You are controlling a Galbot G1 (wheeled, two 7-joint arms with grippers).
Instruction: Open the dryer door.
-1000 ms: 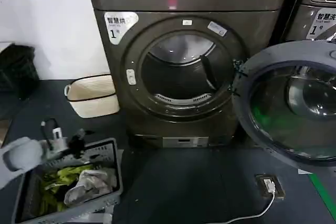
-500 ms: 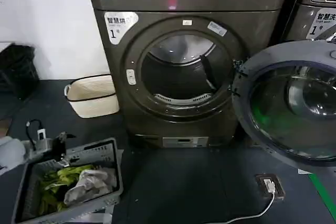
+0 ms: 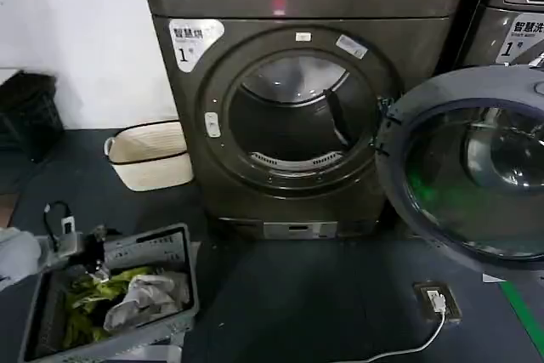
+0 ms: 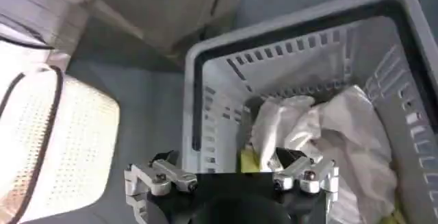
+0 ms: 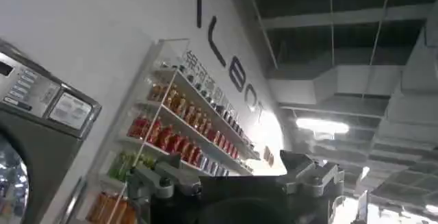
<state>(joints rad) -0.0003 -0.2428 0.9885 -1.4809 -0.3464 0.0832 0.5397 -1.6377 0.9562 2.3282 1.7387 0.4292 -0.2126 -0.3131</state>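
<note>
Hanging wide open, swung out to the right of the drum opening: dryer door (image 3: 472, 172). Hovering above the grey laundry basket (image 4: 205, 109), fingers spread, gripping nothing: left claw (image 4: 233, 177). Pointing ceilingward, released: right claw (image 5: 236, 181).

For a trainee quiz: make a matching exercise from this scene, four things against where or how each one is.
Things:
1. dryer door
2. cream basket
3. grey laundry basket
4. left gripper

States:
a. on the floor left of the dryer
b. swung wide open to the right
c. over the grey basket's rim
d. holds green and white laundry

Pairs: 1-b, 2-a, 3-d, 4-c
</note>
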